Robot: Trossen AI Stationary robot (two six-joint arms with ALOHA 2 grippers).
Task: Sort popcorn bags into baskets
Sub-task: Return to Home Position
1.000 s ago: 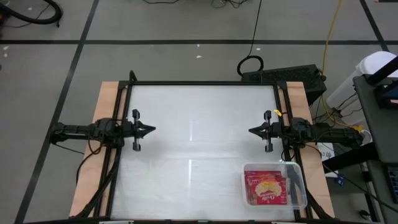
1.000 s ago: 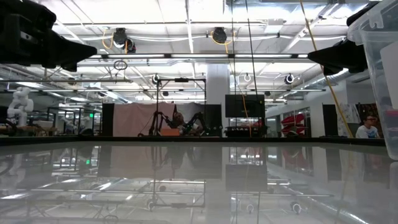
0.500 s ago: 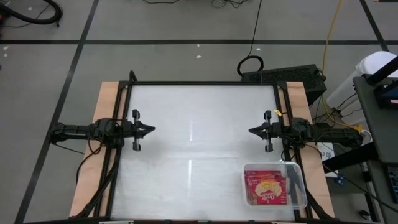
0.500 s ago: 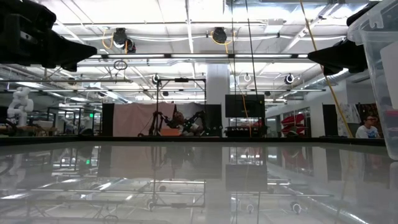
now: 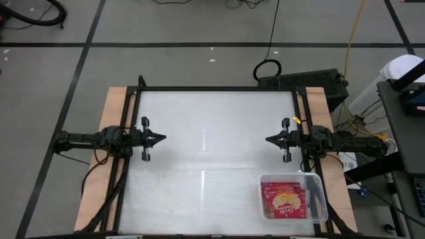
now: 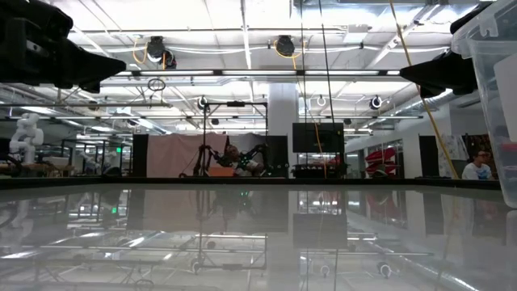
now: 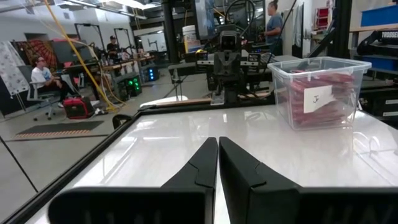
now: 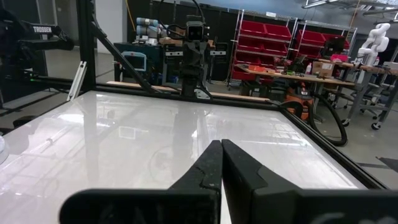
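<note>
Facing each other across the white tabletop (image 5: pixel 212 113), the two arms are held level above it at opposite sides, well apart. The left gripper (image 5: pixel 161 139) points toward the middle from the left side. Its jaws are together, and the left wrist view shows only a thin line between them. The right gripper (image 5: pixel 268 139) points toward the middle from the right side, and its jaws are together in the same way.

The clear plastic bin (image 5: pixel 324 199) stands on the tabletop near the corner on the right arm's side, close to that arm but not touching the gripper. The red popcorn bags (image 5: pixel 285 201) lie inside the bin in a pile. The top one shows its yellow-cream oval upward. Seen from the left wrist, the red packets fill most of the bin's height, and a small white label (image 7: pixel 314 99) sits on its wall. I cannot count the packets.

Beyond the tabletop, a person (image 7: pixel 42 70) sits on a chair in the room.
</note>
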